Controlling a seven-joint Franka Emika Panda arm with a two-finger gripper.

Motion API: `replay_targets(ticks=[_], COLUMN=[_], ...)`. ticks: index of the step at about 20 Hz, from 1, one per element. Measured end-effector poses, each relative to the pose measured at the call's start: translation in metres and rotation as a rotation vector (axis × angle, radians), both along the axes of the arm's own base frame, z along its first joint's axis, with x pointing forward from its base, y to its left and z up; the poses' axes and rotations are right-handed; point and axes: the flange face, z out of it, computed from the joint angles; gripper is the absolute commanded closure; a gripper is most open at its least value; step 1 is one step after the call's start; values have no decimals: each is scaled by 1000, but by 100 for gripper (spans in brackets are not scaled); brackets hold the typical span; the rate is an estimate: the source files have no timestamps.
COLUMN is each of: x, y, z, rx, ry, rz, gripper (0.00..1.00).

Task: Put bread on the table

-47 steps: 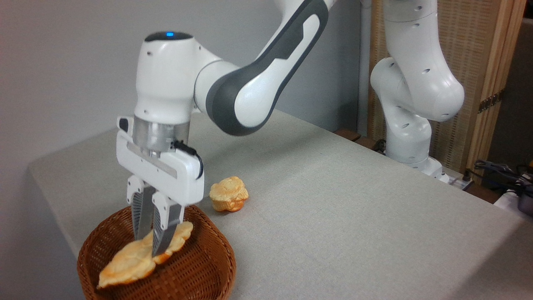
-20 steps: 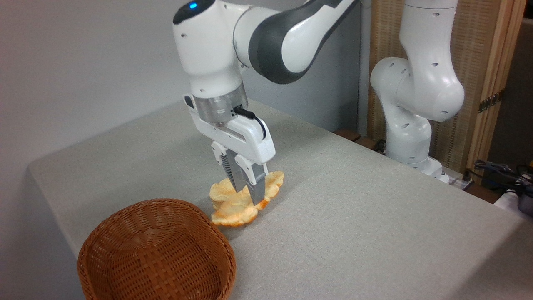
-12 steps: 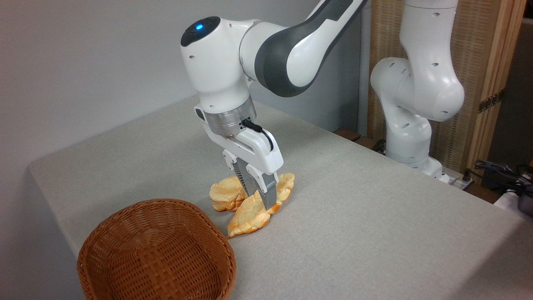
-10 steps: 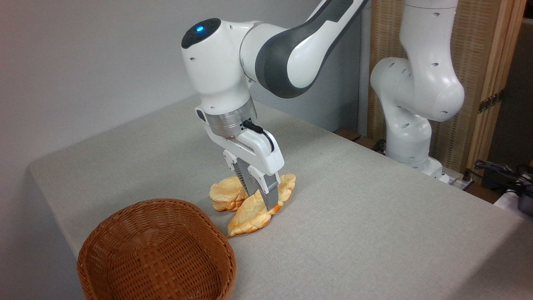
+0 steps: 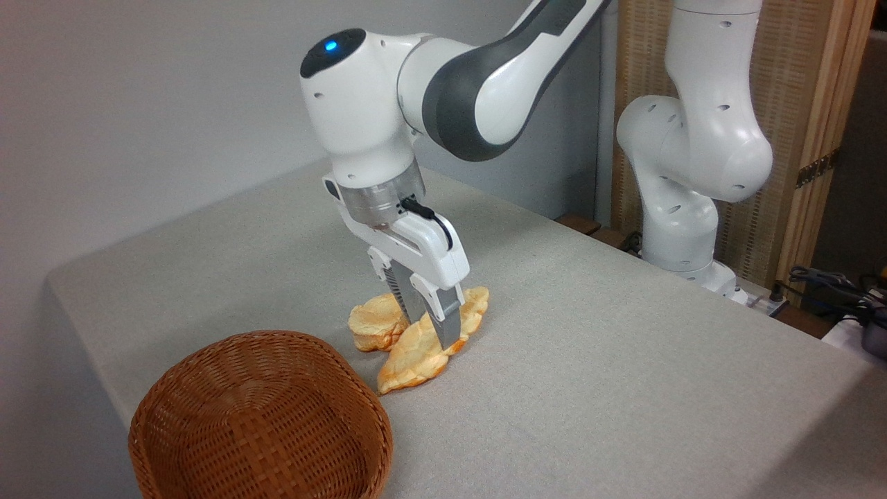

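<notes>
The bread (image 5: 418, 355) is between the opening fingers of the gripper (image 5: 438, 331), its lower tip resting on the table (image 5: 589, 360) below them, with a small bun (image 5: 371, 328) just left of the gripper and a wicker basket (image 5: 260, 423) lower left.

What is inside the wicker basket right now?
The basket shows only bare weave inside; its near inner wall is hidden by the rim. The bread is outside on the table, between the fingers of the claw.
</notes>
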Motion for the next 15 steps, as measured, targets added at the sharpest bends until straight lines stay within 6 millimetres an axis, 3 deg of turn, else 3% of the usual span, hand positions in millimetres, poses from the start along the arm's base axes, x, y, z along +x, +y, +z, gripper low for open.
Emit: replay_targets(ticks=[5, 10, 15], x=[11, 12, 26], y=[-6, -9, -4], z=[37, 54, 107], rx=[-10, -16, -29], ry=[-79, -112, -221], rz=[-9, -15, -3], gripper=[0, 0, 0])
